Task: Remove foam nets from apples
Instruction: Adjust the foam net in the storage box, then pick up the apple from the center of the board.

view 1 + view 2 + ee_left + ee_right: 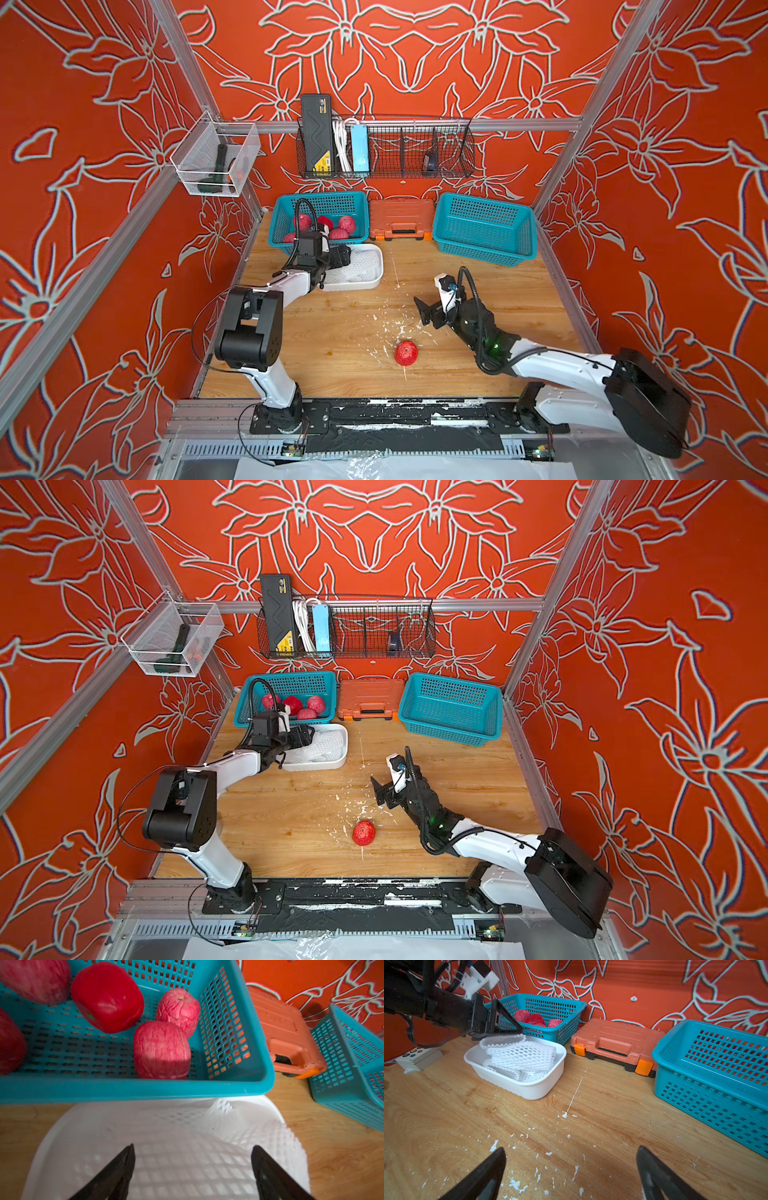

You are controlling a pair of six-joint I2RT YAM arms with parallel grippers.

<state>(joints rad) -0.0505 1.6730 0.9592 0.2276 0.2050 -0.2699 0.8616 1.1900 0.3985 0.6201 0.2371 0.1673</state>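
Note:
Several white foam nets (521, 1055) lie piled in a white tray (529, 1088). My left gripper (192, 1147) hangs over that pile, open, with the top net (228, 1136) under its spread fingers. In both top views it sits over the tray's left end (345, 255) (305, 735). Several bare red apples (161, 1049) rest in the left teal basket (145, 1091) behind the tray. One more red apple (406, 353) lies bare on the table near the front. My right gripper (571, 1148) is open and empty above the wood (424, 311), right of that apple.
An empty teal basket (482, 249) stands at the back right, with an orange tool case (401, 218) between the two baskets. White flecks litter the wooden table (591, 1105). A small button box (419, 1057) sits at the left wall.

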